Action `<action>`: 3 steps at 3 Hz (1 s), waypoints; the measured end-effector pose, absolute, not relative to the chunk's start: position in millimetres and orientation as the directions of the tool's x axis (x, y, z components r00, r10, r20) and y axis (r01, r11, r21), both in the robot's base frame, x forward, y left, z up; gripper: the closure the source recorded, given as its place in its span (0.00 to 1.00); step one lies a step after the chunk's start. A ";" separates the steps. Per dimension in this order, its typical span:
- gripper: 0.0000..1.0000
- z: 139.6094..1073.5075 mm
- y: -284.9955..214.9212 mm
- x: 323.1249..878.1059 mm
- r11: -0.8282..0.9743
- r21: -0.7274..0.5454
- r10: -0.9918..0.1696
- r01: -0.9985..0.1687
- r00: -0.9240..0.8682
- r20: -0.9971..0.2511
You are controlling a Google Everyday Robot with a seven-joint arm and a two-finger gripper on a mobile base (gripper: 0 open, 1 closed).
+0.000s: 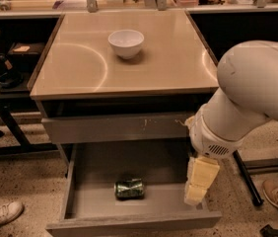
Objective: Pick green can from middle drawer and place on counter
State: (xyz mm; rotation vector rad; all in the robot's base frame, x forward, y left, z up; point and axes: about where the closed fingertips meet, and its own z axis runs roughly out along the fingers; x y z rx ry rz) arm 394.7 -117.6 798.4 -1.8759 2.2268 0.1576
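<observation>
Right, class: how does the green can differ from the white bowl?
The can is green and shiny; the bowl is plain white. The can lies on its side; the bowl stands upright. The can is in the open drawer; the bowl is on the counter. Both are untouched: the tool hangs at the drawer's right side.

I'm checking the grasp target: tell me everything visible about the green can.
The green can is small, shiny metal with mottled print and pale ends. It lies on its side on the grey floor of the open drawer, near the middle. Nothing else touches it; the end effector hangs to its right, apart.
</observation>
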 end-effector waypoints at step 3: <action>0.00 678.2 -36.8 443.6 0.066 -0.070 -0.944 -0.995 -0.040 -0.327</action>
